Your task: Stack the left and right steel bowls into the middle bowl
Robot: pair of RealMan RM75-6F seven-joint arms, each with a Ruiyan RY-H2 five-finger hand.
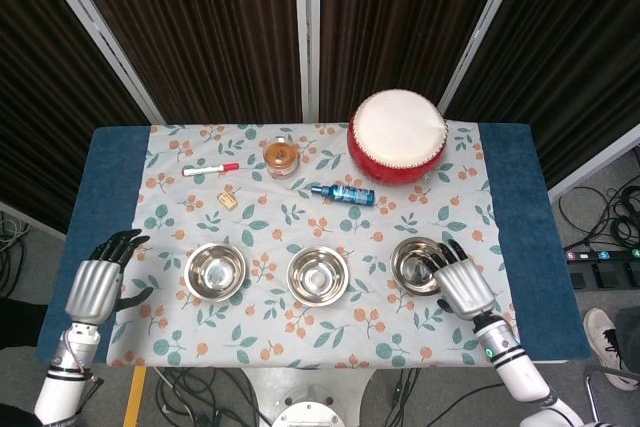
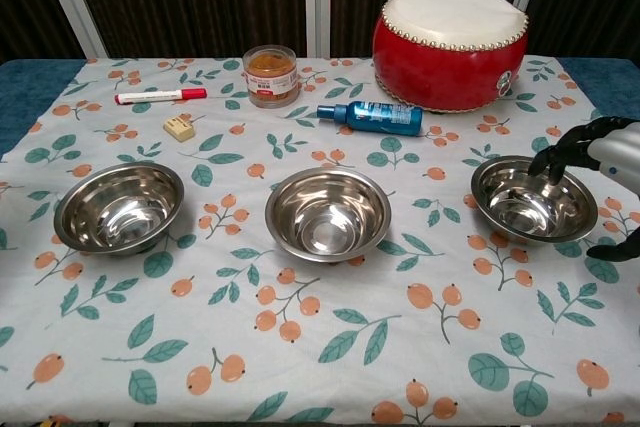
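Three steel bowls stand in a row on the floral cloth: the left bowl [image 1: 215, 271] [image 2: 119, 207], the middle bowl [image 1: 318, 275] [image 2: 328, 213] and the right bowl [image 1: 419, 264] [image 2: 534, 198]. My right hand [image 1: 458, 287] [image 2: 600, 172] hovers over the right bowl's outer rim, fingers spread and curved down above it, holding nothing. My left hand [image 1: 97, 285] hangs open over the table's left side, well left of the left bowl; the chest view does not show it.
At the back stand a red drum [image 1: 397, 137] [image 2: 450, 31], a blue bottle lying flat [image 1: 343, 193] [image 2: 371, 117], an orange-lidded jar [image 1: 282, 157] [image 2: 270, 75], a red marker [image 1: 210, 169] [image 2: 160, 96] and a small eraser [image 1: 229, 199] [image 2: 179, 127].
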